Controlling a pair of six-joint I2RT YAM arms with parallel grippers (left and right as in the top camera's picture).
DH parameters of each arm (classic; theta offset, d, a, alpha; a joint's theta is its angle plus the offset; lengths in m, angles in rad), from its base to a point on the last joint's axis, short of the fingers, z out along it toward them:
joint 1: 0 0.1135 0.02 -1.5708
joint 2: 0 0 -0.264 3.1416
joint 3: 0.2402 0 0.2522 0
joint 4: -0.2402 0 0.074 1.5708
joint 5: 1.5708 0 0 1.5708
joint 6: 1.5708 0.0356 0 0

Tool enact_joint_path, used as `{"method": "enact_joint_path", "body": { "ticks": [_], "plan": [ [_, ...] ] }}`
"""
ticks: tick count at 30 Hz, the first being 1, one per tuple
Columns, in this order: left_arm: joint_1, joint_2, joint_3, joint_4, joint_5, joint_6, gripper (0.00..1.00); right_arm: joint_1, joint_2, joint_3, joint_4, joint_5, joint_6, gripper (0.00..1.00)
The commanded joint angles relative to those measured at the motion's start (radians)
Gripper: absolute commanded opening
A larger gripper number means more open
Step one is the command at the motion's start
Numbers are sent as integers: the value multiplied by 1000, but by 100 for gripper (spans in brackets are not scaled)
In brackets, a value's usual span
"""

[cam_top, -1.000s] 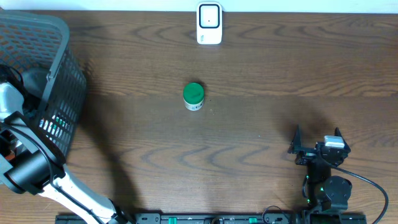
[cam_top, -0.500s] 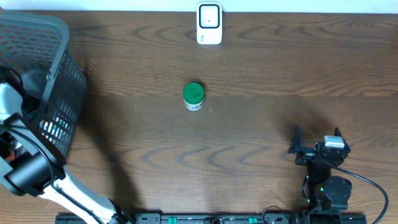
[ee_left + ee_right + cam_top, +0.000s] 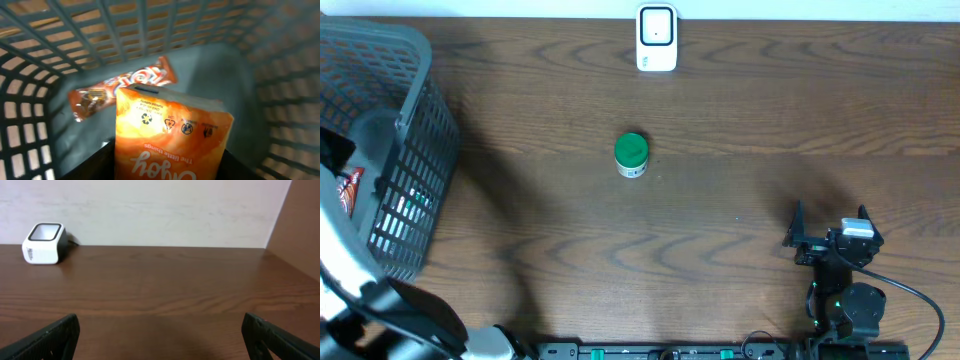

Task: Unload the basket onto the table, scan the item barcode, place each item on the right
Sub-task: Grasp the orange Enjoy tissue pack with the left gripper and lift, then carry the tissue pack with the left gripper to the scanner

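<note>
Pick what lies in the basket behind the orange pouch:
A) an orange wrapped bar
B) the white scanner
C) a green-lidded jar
A: in the left wrist view the bar lies on the basket floor behind the pouch; the jar and the scanner stand outside it.

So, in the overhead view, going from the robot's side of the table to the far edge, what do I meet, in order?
Right arm's fingers → green-lidded jar → white scanner.
</note>
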Motion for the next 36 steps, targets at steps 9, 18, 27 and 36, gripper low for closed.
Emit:
{"method": "enact_joint_path", "body": {
  "ticks": [9,18,27,36],
  "plan": [
    [0,-311,9,6,611,-152,54,10,-7,-1,-5,-4,-8,99],
    [-240,-414,9,-4,756,-167,54,10,-7,-1,-5,-4,-8,99],
    [-784,-291,9,3,490,-167,54,10,-7,-1,-5,-4,-7,99],
    [-1188,-16,9,87,290,-167,54,10,-7,-1,-5,-4,-7,99]
  ]
}}
